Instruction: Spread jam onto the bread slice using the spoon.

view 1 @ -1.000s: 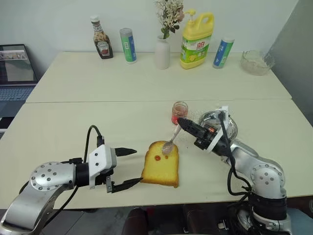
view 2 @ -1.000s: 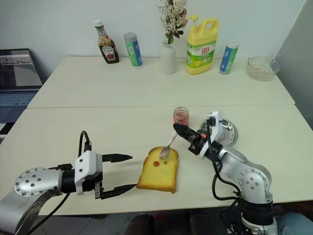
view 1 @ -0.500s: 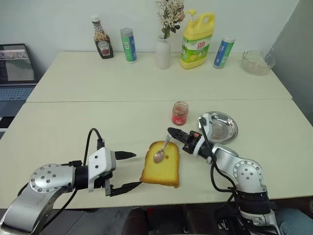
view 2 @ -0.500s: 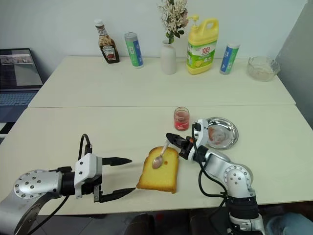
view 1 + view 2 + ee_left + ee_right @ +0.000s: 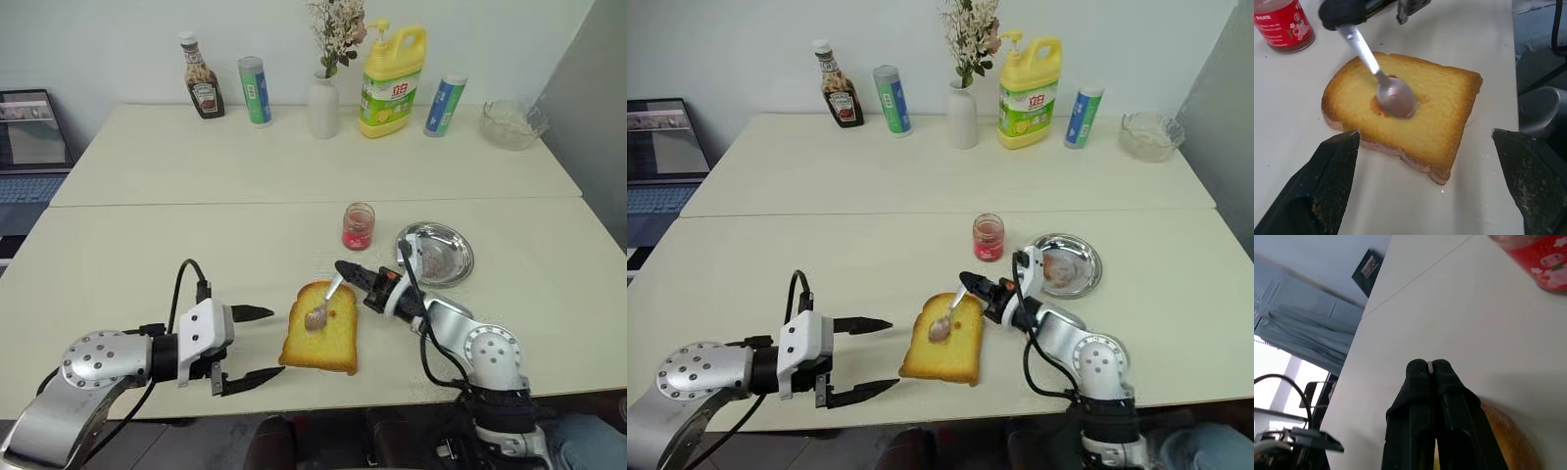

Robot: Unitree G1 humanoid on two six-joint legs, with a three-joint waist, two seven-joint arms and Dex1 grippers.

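The bread slice (image 5: 321,330) lies flat on the tabletop (image 5: 147,255) near its front edge, roughly midway between the side edges, with the jam (image 5: 359,226) jar standing upright just behind it toward the centre seam and a round steel dish (image 5: 436,255) beside the jar on the right. The right gripper (image 5: 345,269) has its jaws pinched fully together on the thin handle of the spoon (image 5: 1383,81); the bowl faces down and rests on the middle of the slice, over a small reddish smear. The spoon's long axis runs diagonally, the handle rising toward the rear right and the bowl pointing toward the front left edge. The left gripper (image 5: 257,344) is at full spread and holds nothing, hovering just beside the slice's left crust. Judged progress: jam has been delivered and spreading has begun, but most of the golden surface remains bare; coverage out to the crusts is still outstanding
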